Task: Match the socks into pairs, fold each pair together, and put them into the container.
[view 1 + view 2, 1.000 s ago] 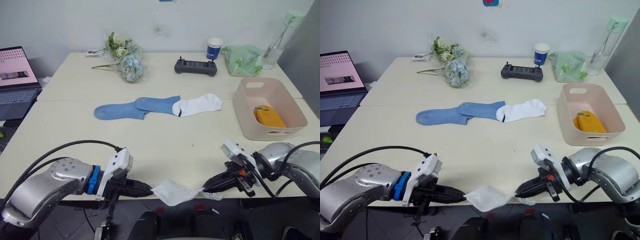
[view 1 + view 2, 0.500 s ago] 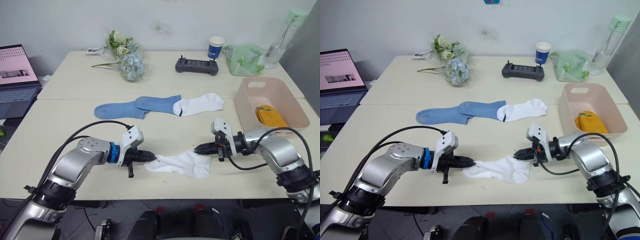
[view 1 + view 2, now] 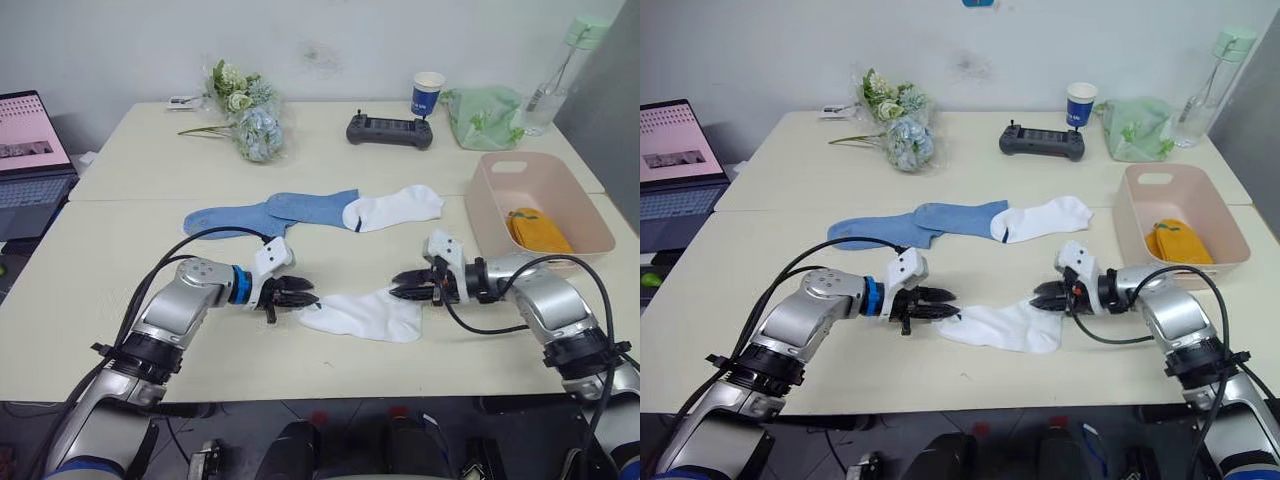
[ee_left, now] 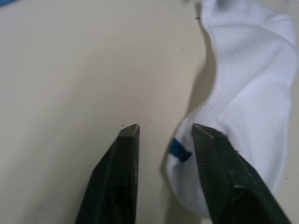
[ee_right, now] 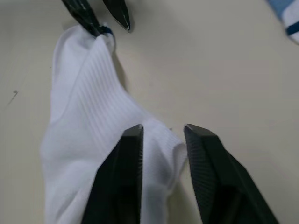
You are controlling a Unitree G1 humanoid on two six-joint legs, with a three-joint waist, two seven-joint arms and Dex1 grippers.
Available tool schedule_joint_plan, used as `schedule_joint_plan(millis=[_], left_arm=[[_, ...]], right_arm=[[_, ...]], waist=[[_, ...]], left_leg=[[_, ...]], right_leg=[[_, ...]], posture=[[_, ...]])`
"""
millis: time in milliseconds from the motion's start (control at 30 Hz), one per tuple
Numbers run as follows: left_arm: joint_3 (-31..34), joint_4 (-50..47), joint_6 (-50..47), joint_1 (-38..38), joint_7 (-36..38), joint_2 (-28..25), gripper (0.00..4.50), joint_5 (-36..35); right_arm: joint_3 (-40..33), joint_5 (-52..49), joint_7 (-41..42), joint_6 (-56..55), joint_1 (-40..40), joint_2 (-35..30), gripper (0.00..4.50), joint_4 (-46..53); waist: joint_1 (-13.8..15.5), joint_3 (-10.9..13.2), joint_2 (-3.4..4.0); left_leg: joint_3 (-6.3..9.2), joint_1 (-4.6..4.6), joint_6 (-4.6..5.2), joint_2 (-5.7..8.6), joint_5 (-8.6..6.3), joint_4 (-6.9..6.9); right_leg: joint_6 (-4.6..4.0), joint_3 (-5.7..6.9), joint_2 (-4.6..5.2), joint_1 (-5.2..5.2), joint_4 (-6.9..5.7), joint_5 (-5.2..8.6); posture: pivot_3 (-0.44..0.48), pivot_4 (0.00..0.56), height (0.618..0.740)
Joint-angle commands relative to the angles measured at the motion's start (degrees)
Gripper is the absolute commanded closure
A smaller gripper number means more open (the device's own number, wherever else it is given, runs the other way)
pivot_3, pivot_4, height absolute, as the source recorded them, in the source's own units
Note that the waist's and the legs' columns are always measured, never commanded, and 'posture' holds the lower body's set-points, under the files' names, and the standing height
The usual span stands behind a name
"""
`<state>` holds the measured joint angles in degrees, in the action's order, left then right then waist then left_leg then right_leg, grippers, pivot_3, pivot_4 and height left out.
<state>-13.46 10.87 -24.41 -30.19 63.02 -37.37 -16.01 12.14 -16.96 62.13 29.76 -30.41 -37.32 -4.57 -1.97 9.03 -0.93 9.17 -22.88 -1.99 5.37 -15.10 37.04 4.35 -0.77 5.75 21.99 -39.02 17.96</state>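
Cream table (image 3: 120, 330), white sock (image 3: 362, 313) lying flat.
Stretched lengthwise between left gripper (image 3: 306, 298) and right gripper (image 3: 398, 286), both spread, either equally near.

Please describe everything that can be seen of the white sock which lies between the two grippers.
The white sock is soft ribbed knit with a small blue mark at one end. It lies flat and slightly rumpled on the cream table, near the front edge. The left gripper is open at the marked end, one finger against the fabric. The right gripper is open at the other end, above the fabric. No other sock touches it.
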Motion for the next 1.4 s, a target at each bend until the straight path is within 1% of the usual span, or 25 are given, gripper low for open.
schedule_joint_plan(millis=[33, 100, 133, 167, 267, 400, 500, 633, 800, 867, 967, 1067, 1167, 1267, 1367, 1400], left_arm=[[6.2, -3.1, 0.6, 2.1, -1.6, -1.8, 1.62, -1.7], [8.7, -5.4, 0.3, 4.1, -3.3, -1.9, 0.97, -2.1], [9.8, -7.4, -0.3, 5.3, -3.7, -1.9, 0.69, -2.9], [10.9, -9.7, -0.2, 6.8, -4.0, -1.7, 0.4, -3.6], [12.0, -16.2, 0.4, 10.6, -4.7, -1.2, 0.4, -4.6], [10.2, -23.5, 2.7, 16.1, -5.5, -0.7, 0.4, -3.5], [8.9, -25.0, 4.0, 18.6, -6.9, 0.4, 1.01, -2.0], [6.8, -24.7, 7.6, 21.4, -8.2, 0.3, 2.28, 1.6], [6.2, -23.0, 12.0, 24.1, -8.6, 0.2, 3.95, 4.2], [5.4, -22.3, 13.9, 24.5, -8.0, 0.0, 4.49, 5.2], [5.3, -21.6, 15.6, 24.7, -7.8, -0.1, 4.49, 5.9], [6.7, -21.8, 16.0, 24.6, -8.3, -0.1, 4.49, 5.3], [7.6, -22.5, 16.0, 24.6, -7.8, -0.7, 4.5, 4.4], [7.7, -23.4, 17.1, 24.9, -6.3, -1.4, 4.5, 4.0], [7.3, -23.5, 18.3, 25.3, -5.0, -2.4, 4.5, 4.2], [7.3, -23.4, 19.1, 25.4, -4.6, -2.8, 4.32, 4.6]], right_arm=[[-4.7, -0.9, -2.6, -0.2, 0.7, -0.8, 1.67, 4.0], [-6.0, -1.5, -2.9, -0.3, 2.0, -1.2, 0.93, 6.2], [-6.6, -2.2, -2.7, 0.1, 2.7, -1.4, 0.64, 7.7], [-6.9, -2.9, -2.4, 0.7, 3.4, -1.4, 0.62, 9.5], [-6.6, -4.6, -2.0, 2.2, 5.0, -0.8, 0.62, 14.2], [-3.7, -4.1, -3.2, 1.5, 6.7, 1.7, 0.62, 18.0], [-1.7, -0.6, -5.0, -2.8, 7.2, 3.8, 1.24, 16.2], [0.7, 5.1, -6.2, -8.8, 7.0, 3.5, 2.64, 11.5], [0.0, 6.8, -6.6, -8.9, 6.9, 2.8, 4.48, 7.6], [-0.5, 6.8, -7.1, -8.4, 6.9, 3.2, 4.5, 6.5], [-1.4, 5.5, -7.4, -6.5, 6.7, 3.8, 4.5, 6.3], [-3.0, 3.2, -7.8, -3.2, 6.6, 4.5, 4.5, 7.9], [-4.5, 1.4, -8.0, -0.6, 6.6, 4.4, 3.93, 9.3], [-5.3, 1.3, -9.3, 0.4, 6.8, 4.4, 2.91, 9.1], [-5.8, 0.2, -9.5, 2.7, 6.9, 4.6, 1.79, 9.4], [-5.9, -0.4, -9.2, 3.9, 7.1, 4.3, 1.43, 9.7]], waist=[[-0.1, 0.0, 0.0], [-0.1, 0.0, 0.0], [-0.1, 0.0, 0.01], [0.0, 0.0, 0.0], [0.1, 0.0, 0.0], [0.0, 0.0, 0.01], [0.1, 0.0, 0.02], [0.1, 0.0, 0.01], [0.2, 0.0, 0.02], [0.2, 0.0, 0.02], [0.2, 0.0, 0.02], [0.2, 0.0, 0.02], [0.2, 0.0, 0.02], [0.2, 0.0, 0.02], [0.2, 0.0, 0.02], [0.2, 0.0, 0.02]], left_leg=[[0.0, 0.0, 0.0, 0.0, 0.0, 0.0], [-0.02, -0.01, 0.0, 0.0, 0.0, -0.02], [-0.01, -0.01, 0.0, 0.0, 0.0, -0.02], [-0.01, -0.03, 0.0, 0.0, 0.0, -0.02], [-0.01, -0.05, 0.0, 0.0, 0.0, -0.01], [-0.02, -0.03, 0.0, -0.01, 0.0, -0.02], [-0.02, -0.02, 0.0, 0.0, 0.0, -0.03], [-0.04, -0.02, 0.0, 0.02, 0.0, -0.02], [-0.05, -0.02, 0.0, 0.01, 0.0, -0.03], [-0.05, -0.01, 0.0, 0.01, 0.0, -0.04], [-0.05, -0.01, 0.0, 0.01, 0.0, -0.04], [-0.04, -0.01, 0.0, 0.0, 0.0, -0.04], [-0.04, -0.02, 0.0, 0.0, 0.0, -0.04], [-0.04, -0.01, 0.0, 0.0, 0.0, -0.04], [-0.04, -0.01, 0.0, 0.01, 0.0, -0.04], [-0.04, -0.01, 0.0, 0.0, 0.0, -0.04]], right_leg=[[0.0, -0.01, 0.0, 0.01, -0.01, 0.0], [0.0, -0.05, 0.0, 0.05, 0.0, 0.0], [0.0, -0.04, 0.01, 0.05, 0.0, 0.0], [0.0, -0.04, 0.01, 0.06, 0.01, 0.0], [0.0, -0.05, 0.03, 0.06, 0.01, 0.0], [-0.01, -0.08, 0.04, 0.04, 0.0, -0.01], [-0.01, -0.08, 0.04, 0.03, 0.0, -0.01], [-0.01, -0.07, 0.03, 0.02, 0.01, -0.01], [-0.01, -0.07, 0.03, 0.03, 0.01, -0.01], [-0.01, -0.08, 0.03, 0.02, 0.01, -0.01], [-0.01, -0.08, 0.03, 0.03, 0.01, -0.01], [-0.01, -0.07, 0.03, 0.02, 0.01, -0.01], [-0.01, -0.08, 0.03, 0.02, 0.01, -0.01], [-0.01, -0.07, 0.02, 0.02, 0.01, -0.01], [-0.01, -0.07, 0.03, 0.02, 0.01, -0.01], [-0.01, -0.07, 0.03, 0.02, 0.01, -0.01]], posture=[[0.0, 0.15, 0.74], [0.0, 0.15, 0.74], [0.0, 0.15, 0.74], [0.0, 0.15, 0.74], [0.0, 0.15, 0.74], [0.0, 0.15, 0.74], [0.0, 0.15, 0.74], [0.0, 0.15, 0.74], [0.0, 0.15, 0.74], [0.0, 0.15, 0.74], [0.0, 0.15, 0.74], [0.0, 0.15, 0.74], [0.0, 0.15, 0.74], [0.0, 0.15, 0.74], [0.0, 0.15, 0.74], [0.0, 0.15, 0.74]])
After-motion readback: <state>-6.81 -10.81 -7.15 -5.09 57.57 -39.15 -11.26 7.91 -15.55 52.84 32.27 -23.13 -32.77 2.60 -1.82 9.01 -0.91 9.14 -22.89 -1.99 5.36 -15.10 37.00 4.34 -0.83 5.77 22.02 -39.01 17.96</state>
